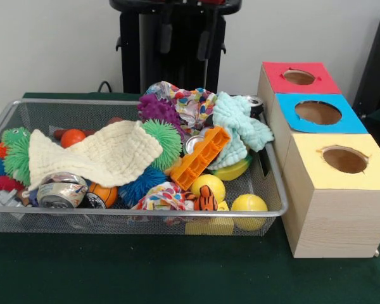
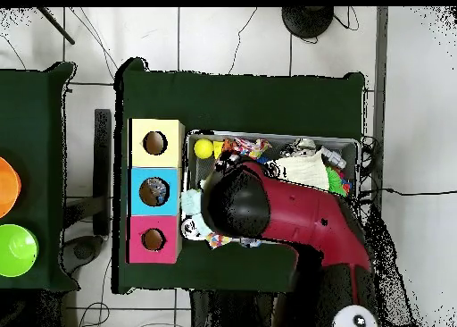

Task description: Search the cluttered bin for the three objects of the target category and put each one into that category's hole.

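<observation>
A wire bin (image 1: pixel 25 111) full of toys and cloths sits on the green counter (image 1: pixel 145 272). Just beside its end stands a row of three wooden boxes, each with a hole: red (image 1: pixel 299 77), blue (image 1: pixel 318 113) and yellow (image 1: pixel 344 159). In the overhead view the red arm (image 2: pixel 303 218) reaches over the bin's end nearest the boxes. The tool is hidden beneath it, but the front view shows it open.

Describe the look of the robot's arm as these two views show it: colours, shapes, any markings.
In the overhead view the arm is a thick glossy red link ending in a large rounded black housing over the bin. A small white disc with dark dots sits near the base. The front view shows only black hanging parts at the top edge; among them are the gripper's two fingers.
</observation>
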